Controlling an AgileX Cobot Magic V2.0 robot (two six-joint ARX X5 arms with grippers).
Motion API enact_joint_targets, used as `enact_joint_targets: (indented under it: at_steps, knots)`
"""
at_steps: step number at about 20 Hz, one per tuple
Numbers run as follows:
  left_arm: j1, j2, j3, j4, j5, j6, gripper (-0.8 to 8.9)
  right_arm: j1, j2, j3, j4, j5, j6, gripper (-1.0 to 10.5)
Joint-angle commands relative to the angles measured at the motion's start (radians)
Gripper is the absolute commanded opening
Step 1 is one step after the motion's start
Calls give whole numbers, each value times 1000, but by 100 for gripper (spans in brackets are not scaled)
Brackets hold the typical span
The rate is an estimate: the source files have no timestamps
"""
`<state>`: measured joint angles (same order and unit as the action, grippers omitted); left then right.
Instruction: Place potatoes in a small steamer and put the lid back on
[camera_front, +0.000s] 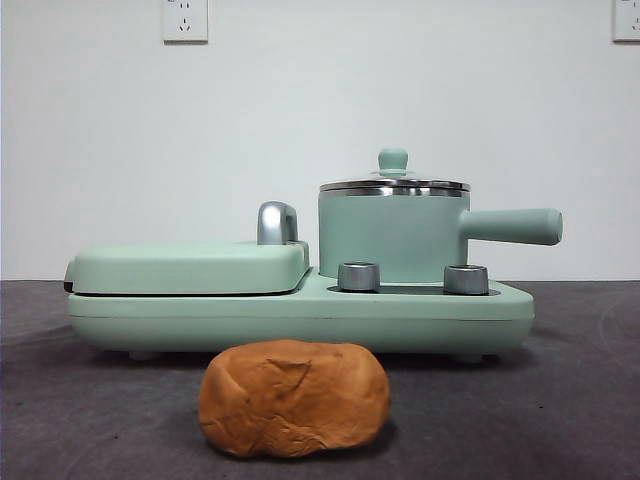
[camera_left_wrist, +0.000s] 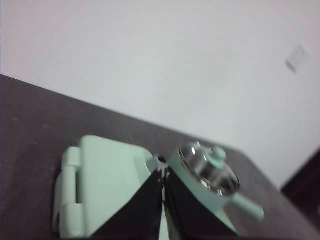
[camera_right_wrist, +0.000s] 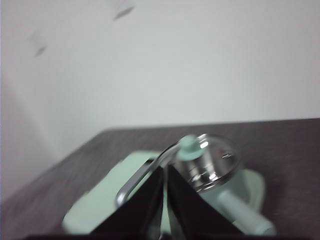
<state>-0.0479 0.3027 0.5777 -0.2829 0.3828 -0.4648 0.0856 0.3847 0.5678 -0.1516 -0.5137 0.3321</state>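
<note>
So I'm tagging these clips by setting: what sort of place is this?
Probably a lab test bench, not a real kitchen: a breakfast cooker on a bare dark table, a blank white wall with sockets.

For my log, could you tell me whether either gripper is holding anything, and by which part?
Nothing is held: left gripper and right gripper are both shut and empty.

A plain white wall (camera_front: 320, 110) fills the background, with two white power sockets (camera_front: 185, 19) high up near either corner. Below runs a dark grey worktop (camera_front: 80, 420), evenly lit.
</note>
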Motion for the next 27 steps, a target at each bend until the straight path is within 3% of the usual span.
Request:
enact_joint_targets:
  at_steps: [1,7,17,20,23,27]
  knots:
    - [-10,64,72,-36,60,173,9,30,62,53,-60,-39,-158,8]
    - [-63,176,157,-146,97,392,9,164,141,91,-198,-16,-340,8]
    - [-206,262,167,-341,85,765,38,389,183,91,-397,222,-558,9]
    - [-225,271,167,-350,86,792,188,425,183,91,-407,264,-561,15]
    - [-230,272,167,-335,86,789,370,439,183,91,-407,261,-559,149]
    - [-230,272,167,-316,86,780,357,439,183,91,-407,260,-548,269]
